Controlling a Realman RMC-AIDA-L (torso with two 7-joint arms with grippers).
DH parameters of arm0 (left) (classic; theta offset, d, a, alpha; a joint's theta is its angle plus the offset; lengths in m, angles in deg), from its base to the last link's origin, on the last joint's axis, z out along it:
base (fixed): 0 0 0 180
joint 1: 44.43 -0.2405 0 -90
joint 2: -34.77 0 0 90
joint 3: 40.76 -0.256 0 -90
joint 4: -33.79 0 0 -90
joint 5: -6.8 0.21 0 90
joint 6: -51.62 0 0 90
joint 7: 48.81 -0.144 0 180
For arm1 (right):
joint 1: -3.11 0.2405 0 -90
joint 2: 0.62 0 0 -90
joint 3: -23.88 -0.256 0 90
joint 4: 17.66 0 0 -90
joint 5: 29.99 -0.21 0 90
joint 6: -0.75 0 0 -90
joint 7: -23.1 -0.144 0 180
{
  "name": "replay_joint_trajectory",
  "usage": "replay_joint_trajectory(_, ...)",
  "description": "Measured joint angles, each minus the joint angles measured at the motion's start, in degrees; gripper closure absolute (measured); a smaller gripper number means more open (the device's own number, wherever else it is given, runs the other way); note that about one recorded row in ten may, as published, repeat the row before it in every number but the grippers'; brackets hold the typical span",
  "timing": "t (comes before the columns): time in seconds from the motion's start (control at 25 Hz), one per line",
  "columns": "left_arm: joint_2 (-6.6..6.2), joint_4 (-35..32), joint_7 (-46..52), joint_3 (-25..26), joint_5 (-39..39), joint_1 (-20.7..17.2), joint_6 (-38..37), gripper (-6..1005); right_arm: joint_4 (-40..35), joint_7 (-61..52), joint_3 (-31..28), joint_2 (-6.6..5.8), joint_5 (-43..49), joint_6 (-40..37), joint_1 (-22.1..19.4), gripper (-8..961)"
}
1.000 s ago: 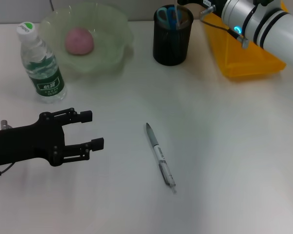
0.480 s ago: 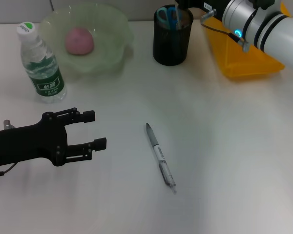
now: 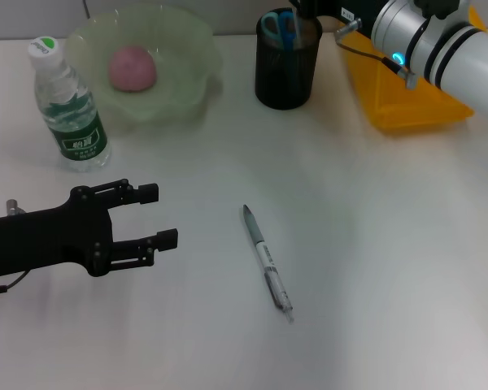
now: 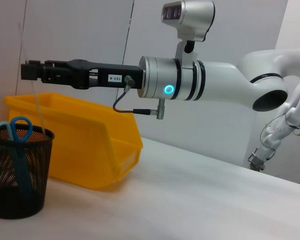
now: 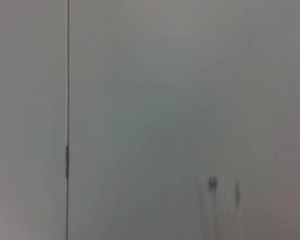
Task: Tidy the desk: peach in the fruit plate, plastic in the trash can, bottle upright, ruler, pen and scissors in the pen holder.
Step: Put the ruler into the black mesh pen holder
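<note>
A pink peach (image 3: 132, 68) lies in the pale green fruit plate (image 3: 191, 49). Left of the plate, the bottle (image 3: 69, 114) stands upright. Blue-handled scissors (image 3: 281, 24) stand in the black mesh pen holder (image 3: 286, 73). On the open table lies the pen (image 3: 267, 262). Left of the pen, low over the table, is my left gripper (image 3: 159, 216), open and holding nothing. Above the pen holder (image 4: 20, 175) my right gripper (image 4: 29, 71) is shut on the ruler (image 4: 36, 107), a thin clear strip hanging down into it. The plastic is out of view.
The yellow bin (image 3: 407, 97) sits to the right of the pen holder, under my right arm (image 3: 447, 45). A bare wall fills the right wrist view.
My right gripper has come down slightly, over the pen holder. My left gripper has edged slightly right toward the pen. The objects on the table have not moved.
</note>
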Motion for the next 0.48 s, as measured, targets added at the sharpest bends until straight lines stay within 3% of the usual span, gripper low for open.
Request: replay_joint_trajectory(0.48,-0.05,-0.1,0.0,0.0,0.0,0.0,0.0,216,-0.5,-0.2,-0.1,0.00,-0.3,-0.8,-0.8,365)
